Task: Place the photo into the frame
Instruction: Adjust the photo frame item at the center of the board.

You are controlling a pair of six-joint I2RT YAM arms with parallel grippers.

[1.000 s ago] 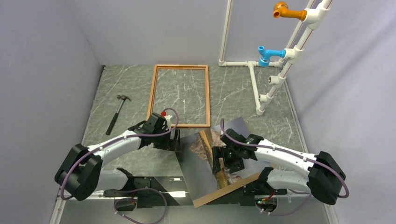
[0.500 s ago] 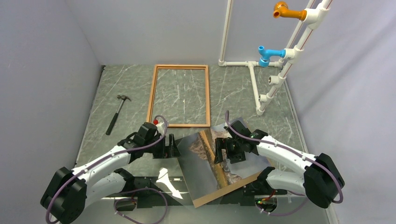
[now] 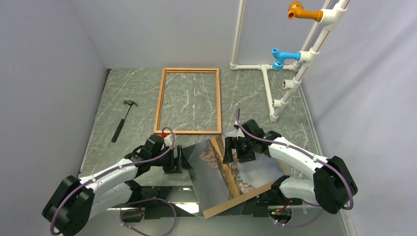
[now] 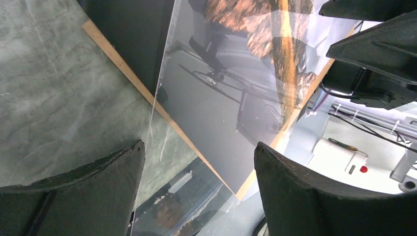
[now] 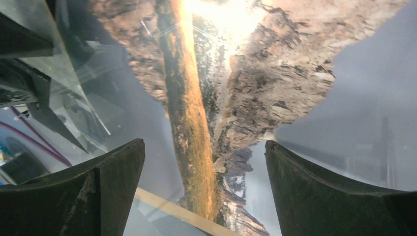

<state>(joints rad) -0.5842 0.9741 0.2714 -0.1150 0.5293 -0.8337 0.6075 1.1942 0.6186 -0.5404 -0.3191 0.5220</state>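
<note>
The frame [image 3: 158, 103], thin reddish-brown moulding, lies flat at the middle far side of the table with nothing inside it. The photo [image 3: 219, 158] lies skewed near the front, its mountain print face up on a brown board under a glossy clear sheet. My left gripper [image 3: 183, 160] stands open at the photo's left edge. In the left wrist view the sheet's edge [image 4: 153, 110] runs between the jaws of that gripper [image 4: 199, 196], touching neither. My right gripper [image 3: 227, 151] hangs open over the print. The right wrist view shows the photo [image 5: 246, 73] below this gripper [image 5: 204, 196].
A hammer [image 3: 123, 119] lies left of the frame. A white pipe rack [image 3: 269, 91] with a blue fitting [image 3: 280, 56] and an orange fitting [image 3: 300, 11] stands at the far right. The brown backing board [image 3: 231, 202] juts from under the photo at the near edge.
The left gripper has dropped back toward the near side and come in at the photo's left edge, its jaws narrowing slightly. The right gripper has moved a little farther up the print.
</note>
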